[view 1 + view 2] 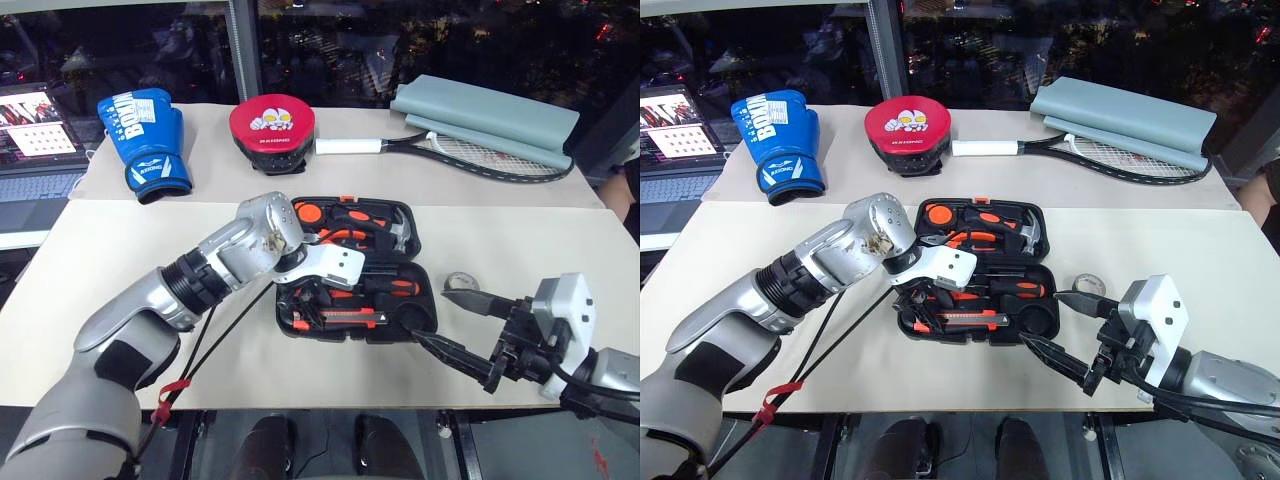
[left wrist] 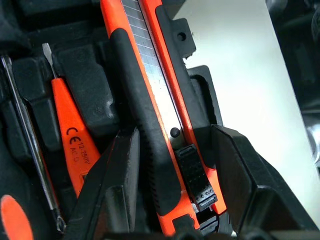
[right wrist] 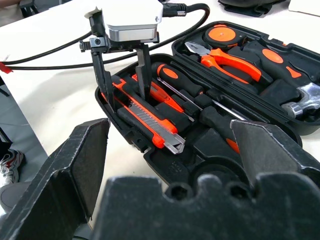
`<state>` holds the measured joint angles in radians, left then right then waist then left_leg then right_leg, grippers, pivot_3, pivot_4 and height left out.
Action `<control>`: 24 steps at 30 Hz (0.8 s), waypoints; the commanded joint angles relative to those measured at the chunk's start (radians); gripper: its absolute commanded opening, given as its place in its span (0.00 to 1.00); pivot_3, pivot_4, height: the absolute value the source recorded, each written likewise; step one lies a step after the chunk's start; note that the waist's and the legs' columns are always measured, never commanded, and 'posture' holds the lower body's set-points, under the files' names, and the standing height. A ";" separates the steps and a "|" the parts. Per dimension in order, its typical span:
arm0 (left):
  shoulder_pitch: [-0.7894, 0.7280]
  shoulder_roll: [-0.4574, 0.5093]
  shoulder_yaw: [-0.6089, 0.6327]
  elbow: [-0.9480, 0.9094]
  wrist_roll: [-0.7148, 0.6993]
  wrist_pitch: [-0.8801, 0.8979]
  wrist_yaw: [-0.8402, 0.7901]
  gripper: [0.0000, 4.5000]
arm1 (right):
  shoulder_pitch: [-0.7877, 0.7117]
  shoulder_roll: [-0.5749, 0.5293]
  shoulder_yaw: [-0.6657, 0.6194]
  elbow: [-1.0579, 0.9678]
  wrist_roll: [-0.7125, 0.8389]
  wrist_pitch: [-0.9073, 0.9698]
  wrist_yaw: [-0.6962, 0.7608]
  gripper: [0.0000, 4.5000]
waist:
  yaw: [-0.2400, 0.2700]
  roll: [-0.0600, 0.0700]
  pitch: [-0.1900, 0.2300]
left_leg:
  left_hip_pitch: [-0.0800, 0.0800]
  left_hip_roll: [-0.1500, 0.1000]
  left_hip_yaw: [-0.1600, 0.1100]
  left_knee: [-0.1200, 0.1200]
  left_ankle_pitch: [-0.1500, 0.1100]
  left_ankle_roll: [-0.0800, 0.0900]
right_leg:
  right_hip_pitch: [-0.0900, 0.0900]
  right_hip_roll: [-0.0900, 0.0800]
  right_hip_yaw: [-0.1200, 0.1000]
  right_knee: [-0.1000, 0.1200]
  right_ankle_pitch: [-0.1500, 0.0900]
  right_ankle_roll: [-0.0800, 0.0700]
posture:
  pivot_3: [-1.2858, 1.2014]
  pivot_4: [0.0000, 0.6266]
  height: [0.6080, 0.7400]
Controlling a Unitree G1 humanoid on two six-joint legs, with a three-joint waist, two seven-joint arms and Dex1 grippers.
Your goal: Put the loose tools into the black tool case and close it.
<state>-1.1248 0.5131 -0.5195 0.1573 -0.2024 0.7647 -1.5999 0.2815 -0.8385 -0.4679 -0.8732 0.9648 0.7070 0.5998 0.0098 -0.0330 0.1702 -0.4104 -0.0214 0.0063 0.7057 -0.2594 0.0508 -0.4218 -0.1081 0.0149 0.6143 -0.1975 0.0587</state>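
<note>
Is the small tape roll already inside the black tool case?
No, the tape roll lies on the table beside the open black tool case, near the right gripper.

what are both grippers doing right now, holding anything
Left gripper: open, jaws astride the utility knife in the case, not gripping.
Right gripper: open, empty.

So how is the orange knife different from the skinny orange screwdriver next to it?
The utility knife is thick, orange and black, with a segmented metal blade along it. The tester screwdriver is slim, all orange in the handle, with printed letters and a small flat tip. Both lie in recesses of the open tool case.
</note>
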 commanded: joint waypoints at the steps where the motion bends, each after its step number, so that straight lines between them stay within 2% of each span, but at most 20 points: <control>1: 0.048 0.045 0.069 0.028 -0.029 -0.158 -0.014 0.87 | 0.002 -0.008 -0.033 -0.016 0.009 -0.014 0.000 1.00 | -0.001 0.000 0.000 | 0.000 0.000 0.000 0.000 0.000 0.000 | 0.000 0.000 0.000 0.000 0.000 0.000 | 0.52 0.24 0.97; 2: 0.070 0.060 0.072 0.038 -0.022 -0.215 -0.014 0.84 | 0.004 -0.009 -0.037 -0.017 0.011 -0.013 0.000 1.00 | -0.003 0.000 0.000 | 0.000 0.000 0.000 0.000 0.000 0.000 | 0.000 0.000 0.000 0.000 0.000 0.000 | 0.52 0.24 0.97; 7: 0.152 0.072 0.104 0.133 -0.046 -0.457 -0.015 0.41 | 0.012 -0.013 -0.047 -0.021 0.019 -0.009 -0.001 1.00 | 0.003 0.001 0.000 | 0.001 0.000 0.000 0.000 0.000 0.000 | 0.000 0.000 0.001 0.001 0.001 -0.001 | 0.52 0.24 0.97; 12: 0.166 0.039 0.112 0.206 -0.039 -0.535 -0.014 0.02 | 0.009 -0.020 -0.052 -0.019 0.028 -0.004 -0.002 1.00 | 0.009 0.001 0.000 | 0.001 -0.001 0.000 0.000 0.000 0.000 | 0.001 -0.001 0.000 0.000 0.001 -0.001 | 0.52 0.24 0.97; 19: 0.193 0.108 0.014 0.200 -0.031 -0.630 -0.015 0.01 | 0.009 -0.029 -0.049 -0.021 0.034 -0.003 -0.012 1.00 | -0.003 0.001 0.000 | 0.001 0.000 0.000 0.000 0.000 0.000 | 0.001 0.000 0.001 0.001 0.001 -0.001 | 0.52 0.24 0.97; 24: 0.207 0.082 0.023 0.267 0.065 -0.736 -0.002 0.01 | 0.013 -0.030 -0.047 -0.026 0.036 -0.003 -0.018 1.00 | 0.003 0.001 0.000 | 0.002 0.000 0.000 0.000 0.000 0.000 | 0.001 0.000 0.001 0.001 0.001 -0.001 | 0.52 0.24 0.97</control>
<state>-0.9207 0.6047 -0.5136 0.4175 -0.1564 0.0630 -1.6040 0.2938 -0.8574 -0.4867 -0.8737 0.9870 0.7073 0.5867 0.0131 -0.0323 0.1698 -0.4090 -0.0217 0.0066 0.7058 -0.2593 0.0506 -0.4206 -0.1086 0.0153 0.6149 -0.1967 0.0580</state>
